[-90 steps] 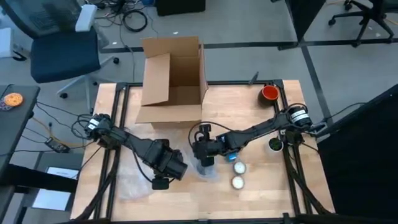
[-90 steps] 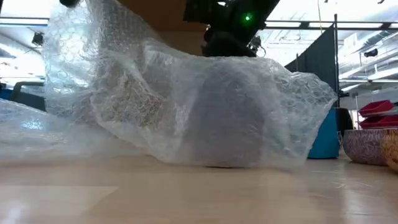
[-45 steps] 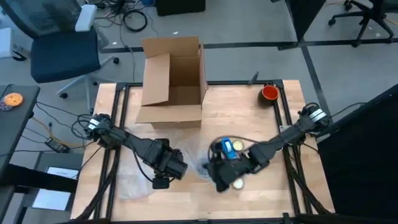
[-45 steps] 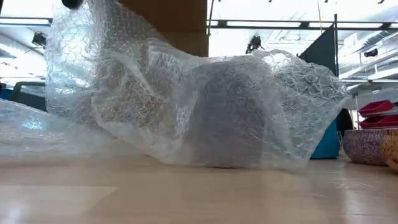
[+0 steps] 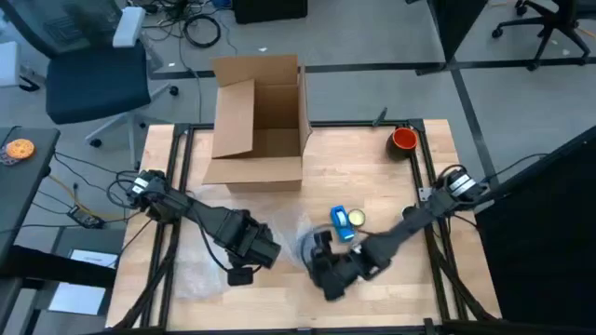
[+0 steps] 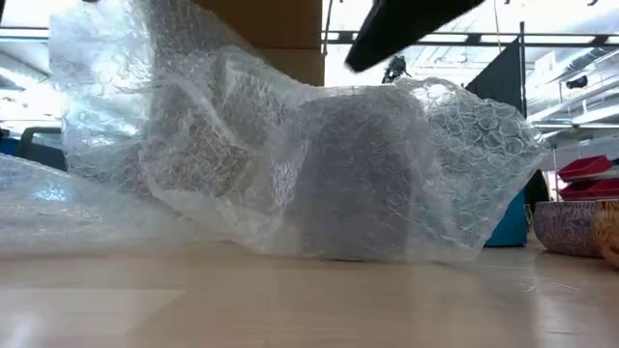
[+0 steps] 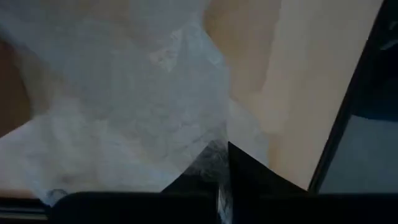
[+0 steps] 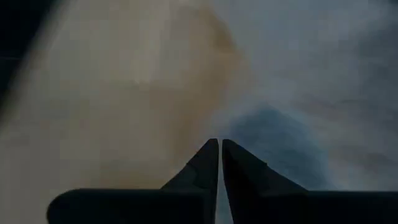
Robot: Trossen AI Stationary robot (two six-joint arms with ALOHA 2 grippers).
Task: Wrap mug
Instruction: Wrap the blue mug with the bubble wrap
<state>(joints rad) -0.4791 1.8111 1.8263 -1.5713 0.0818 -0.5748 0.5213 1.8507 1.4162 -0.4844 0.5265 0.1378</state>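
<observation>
While apparently pinched, left gripper (image 7: 222, 186) on bubble wrap (image 6: 290, 145).

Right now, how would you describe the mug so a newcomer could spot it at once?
Start at the open cardboard box at the table's far edge, then come toward the near edge to the crumpled sheet of clear bubble wrap. The mug is the dark upright cylinder under that sheet, the only covered item; the blue container beside it lies bare.
</observation>
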